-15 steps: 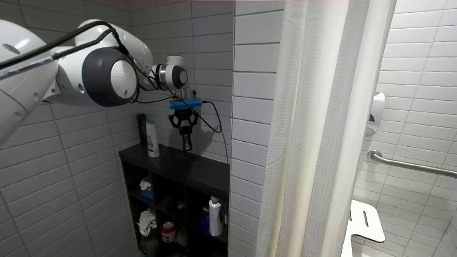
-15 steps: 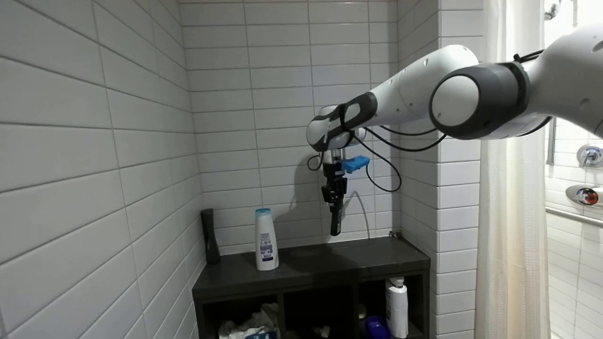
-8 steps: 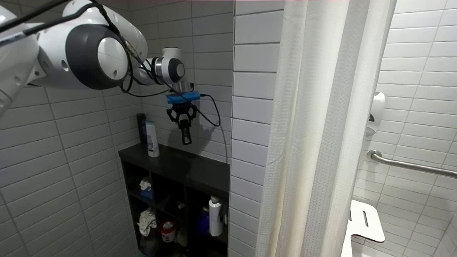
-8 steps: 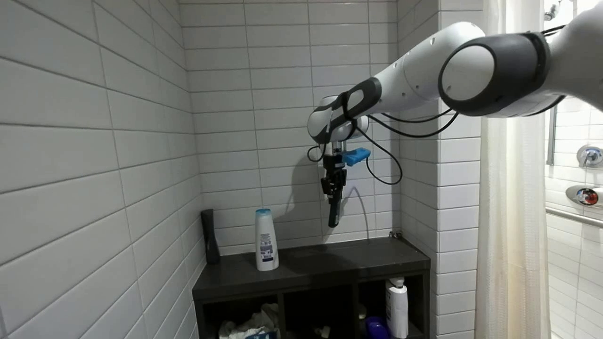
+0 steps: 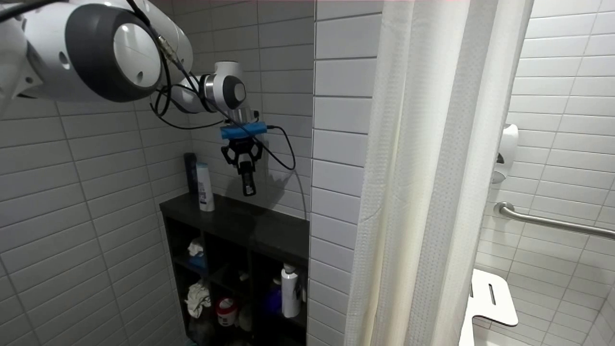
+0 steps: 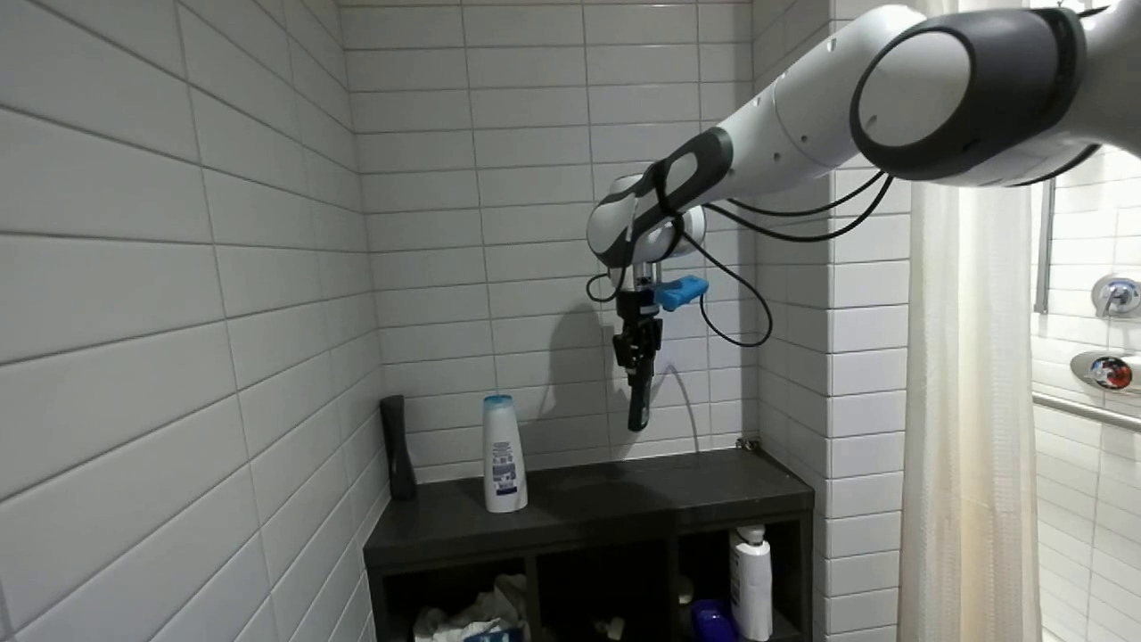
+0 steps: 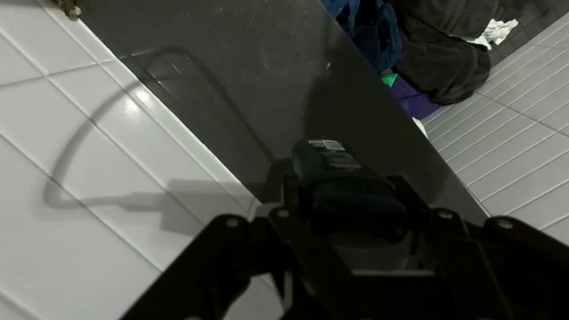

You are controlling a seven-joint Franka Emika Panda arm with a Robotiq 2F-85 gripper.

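My end effector [image 5: 246, 168] grips a dark container [image 7: 333, 166] above the counter [image 6: 686, 481]

The container runs straight out past my fingertips, its long axis in line with them — pointing down, near upright, with a slight lean. My fingers are closed around its upper part; the lower end, with small print on it, hangs free. The counter lies underneath, apart from it: in both exterior views a strip of tiled wall [image 6: 535, 223] shows between the 2. Mine is the only arm [image 6: 802, 116] I see, so: 1 arm, 1 held container.

On the counter, off toward the corner and apart from what I hold, I count 2 bottles — 1 blue-capped bottle [image 6: 504, 459], white, and near it 1 black bottle [image 6: 398, 450]. Under the counter: 1 white bottle [image 6: 751, 584] and 1 red-and-white tub [image 5: 227, 312]; the darker things there I cannot count.
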